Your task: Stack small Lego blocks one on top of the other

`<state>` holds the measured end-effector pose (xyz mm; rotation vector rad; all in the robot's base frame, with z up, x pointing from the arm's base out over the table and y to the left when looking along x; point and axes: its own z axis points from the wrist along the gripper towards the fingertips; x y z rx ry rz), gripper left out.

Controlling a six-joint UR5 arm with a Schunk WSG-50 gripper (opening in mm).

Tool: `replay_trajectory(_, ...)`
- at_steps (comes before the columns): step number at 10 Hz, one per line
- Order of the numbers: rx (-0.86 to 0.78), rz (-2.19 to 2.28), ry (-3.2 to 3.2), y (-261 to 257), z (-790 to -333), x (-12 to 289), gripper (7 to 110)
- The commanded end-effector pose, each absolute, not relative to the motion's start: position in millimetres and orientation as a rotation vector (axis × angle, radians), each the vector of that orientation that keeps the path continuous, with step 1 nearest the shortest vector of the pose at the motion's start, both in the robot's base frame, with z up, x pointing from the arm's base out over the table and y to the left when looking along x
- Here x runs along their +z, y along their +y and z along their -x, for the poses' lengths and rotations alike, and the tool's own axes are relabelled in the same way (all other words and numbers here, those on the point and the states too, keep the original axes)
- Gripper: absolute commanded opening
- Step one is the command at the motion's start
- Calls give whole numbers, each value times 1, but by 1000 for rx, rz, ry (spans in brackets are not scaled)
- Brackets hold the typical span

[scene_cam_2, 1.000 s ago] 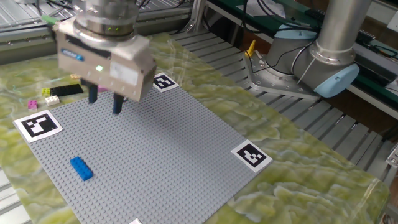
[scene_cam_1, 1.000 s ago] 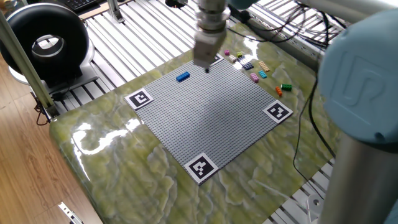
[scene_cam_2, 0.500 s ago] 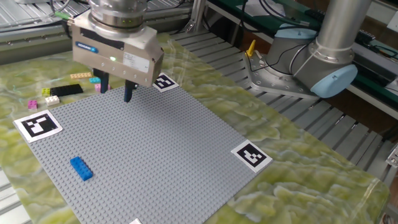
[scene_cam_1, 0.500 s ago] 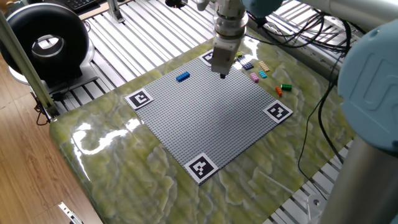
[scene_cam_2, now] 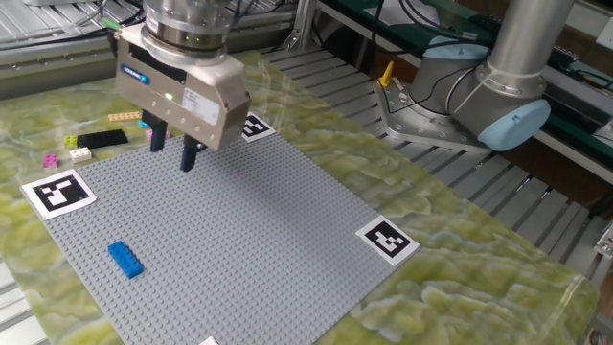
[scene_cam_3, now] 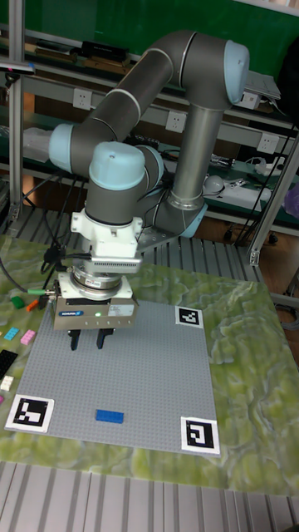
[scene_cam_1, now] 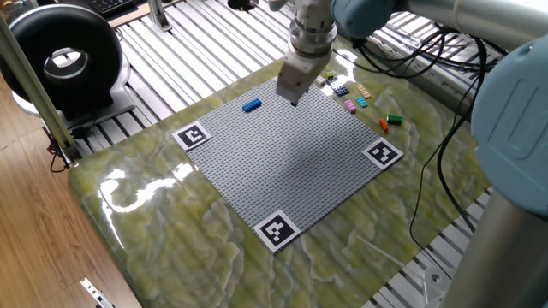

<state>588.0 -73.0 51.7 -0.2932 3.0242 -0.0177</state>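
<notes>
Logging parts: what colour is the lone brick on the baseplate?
Blue, clearest in the other fixed view.

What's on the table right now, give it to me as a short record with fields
gripper: gripper above the baseplate's far part, fingers apart, holding nothing
blue brick: blue brick alone on the grey baseplate
loose bricks: loose bricks in a cluster off the baseplate, on the table
marker tags: marker tags at the baseplate corners
stacking: none visible yet

The tool [scene_cam_2: 171, 150] hung above the far part of the grey baseplate [scene_cam_2: 230, 249], its two dark fingers [scene_cam_2: 189, 153] apart and holding nothing. A blue brick [scene_cam_2: 124, 259] lay on the baseplate near its front edge. Small bricks [scene_cam_2: 93, 139] lay on the green tabletop [scene_cam_2: 450, 278] beyond.
</notes>
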Motion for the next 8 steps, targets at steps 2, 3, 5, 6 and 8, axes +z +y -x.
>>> replay_trajectory(2,64,41,2978,-56,-606,55,7)
replay_trajectory(3,68,6,2948,-55,-616,55,7)
replay_trajectory(5,85,-49,2942,-53,-618,55,7)
replay_trajectory(6,76,-46,2948,-55,-616,54,7)
replay_trajectory(8,76,-30,2962,-55,-612,53,7)
